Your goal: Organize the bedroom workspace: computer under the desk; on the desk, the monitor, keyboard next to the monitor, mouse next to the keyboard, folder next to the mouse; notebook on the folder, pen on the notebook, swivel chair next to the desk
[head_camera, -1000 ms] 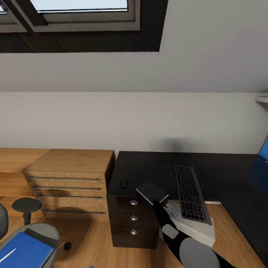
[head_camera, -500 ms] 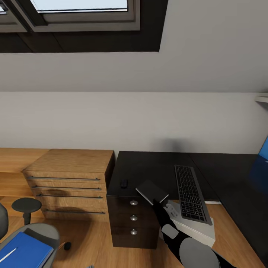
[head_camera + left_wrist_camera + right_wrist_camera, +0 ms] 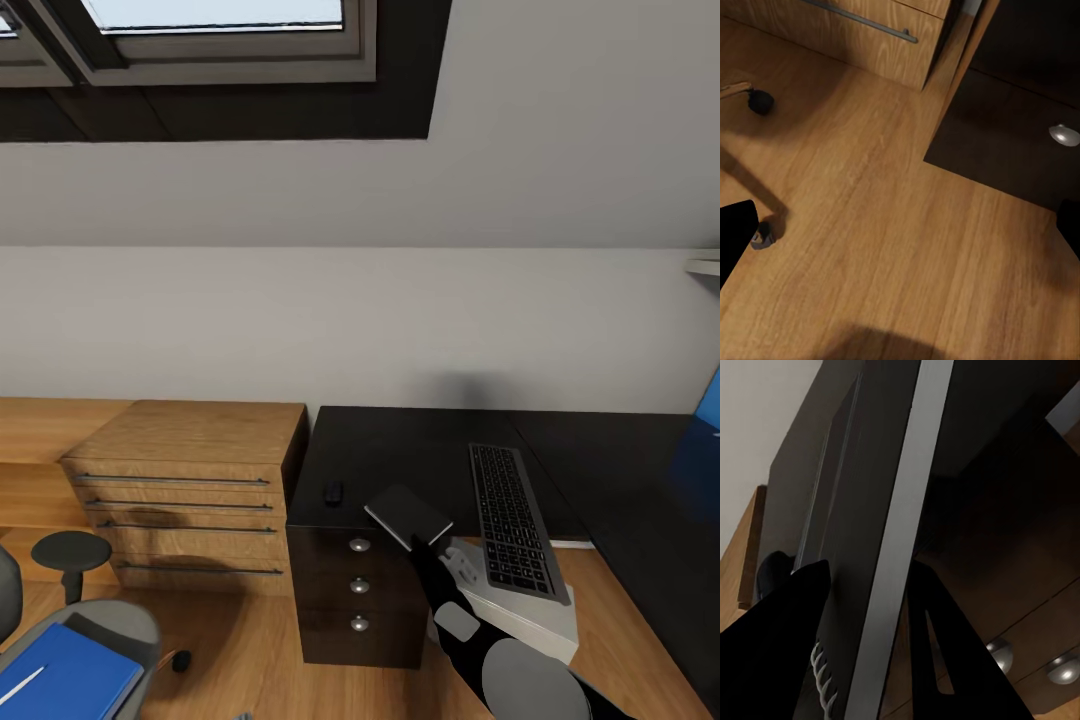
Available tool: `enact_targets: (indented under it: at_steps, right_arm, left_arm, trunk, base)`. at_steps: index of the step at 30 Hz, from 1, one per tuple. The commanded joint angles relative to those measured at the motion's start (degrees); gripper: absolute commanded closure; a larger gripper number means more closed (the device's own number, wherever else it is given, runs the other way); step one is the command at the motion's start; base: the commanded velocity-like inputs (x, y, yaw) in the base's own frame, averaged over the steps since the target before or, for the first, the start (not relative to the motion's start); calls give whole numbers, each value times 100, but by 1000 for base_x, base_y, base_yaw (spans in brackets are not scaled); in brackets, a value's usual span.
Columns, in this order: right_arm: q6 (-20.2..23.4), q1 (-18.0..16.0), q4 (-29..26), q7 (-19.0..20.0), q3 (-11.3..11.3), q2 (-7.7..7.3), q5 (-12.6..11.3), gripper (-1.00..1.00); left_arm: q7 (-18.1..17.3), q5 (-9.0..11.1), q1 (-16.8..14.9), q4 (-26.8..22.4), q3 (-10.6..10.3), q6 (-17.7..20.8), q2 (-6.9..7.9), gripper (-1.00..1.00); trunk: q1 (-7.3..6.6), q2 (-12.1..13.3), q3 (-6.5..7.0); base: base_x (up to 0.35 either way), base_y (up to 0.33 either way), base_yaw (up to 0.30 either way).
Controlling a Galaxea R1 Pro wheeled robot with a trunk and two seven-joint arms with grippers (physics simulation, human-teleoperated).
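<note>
Task is partway. Right tool (image 3: 428, 541) pinches the notebook (image 3: 407, 515) by its near edge, holding it tilted above the near-left part of the black surface (image 3: 400, 450), over the three-drawer unit (image 3: 358, 600). In the right wrist view the notebook (image 3: 881, 510) sits edge-on between the two dark fingers (image 3: 945, 652), white page edges showing, so the grip is closed on it.

Keyboard (image 3: 510, 515) is not properly placed: it lies across the surface's near edge and its near end sticks out over the light-grey computer (image 3: 525, 615), which stands on the floor by the drawer unit, roughly under the surface. Mouse (image 3: 333, 492) lies on the surface near the left edge, well apart from the keyboard, with the notebook between them.

Folder (image 3: 65, 672) is on the swivel chair (image 3: 110, 625) at near left, with the thin white pen (image 3: 20, 685) lying on it. Chair stands away from the surface, in front of the light-wood chest (image 3: 185, 495).

A blue panel (image 3: 705, 440) is at the far right edge; can't confirm the monitor from here.

Left tool: the left wrist view looks down at wood floor (image 3: 870, 225), finger tips dark at either side, well apart, holding nothing.

Left to do, by my read: folder to the surface by the mouse, notebook onto it, pen on top, keyboard and mouse tidied, chair brought in.
</note>
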Motion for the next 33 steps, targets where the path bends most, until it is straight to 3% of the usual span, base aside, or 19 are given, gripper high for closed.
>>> enact_targets:
  at_steps: [1, 33]
  right_arm:
    - [-8, -4, 2, 35, 8, 0, -61, 100]
    - [-8, -3, -5, 167, 25, 0, -56, 100]
  left_arm:
    - [6, 45, -3, 2, -14, -17, -1, -100]
    - [6, 45, -3, 2, -14, -17, 2, -100]
  trunk:
    - [0, -4, -6]
    - [0, -4, -6]
  base:
    - [0, 0, 0]
    - [0, 0, 0]
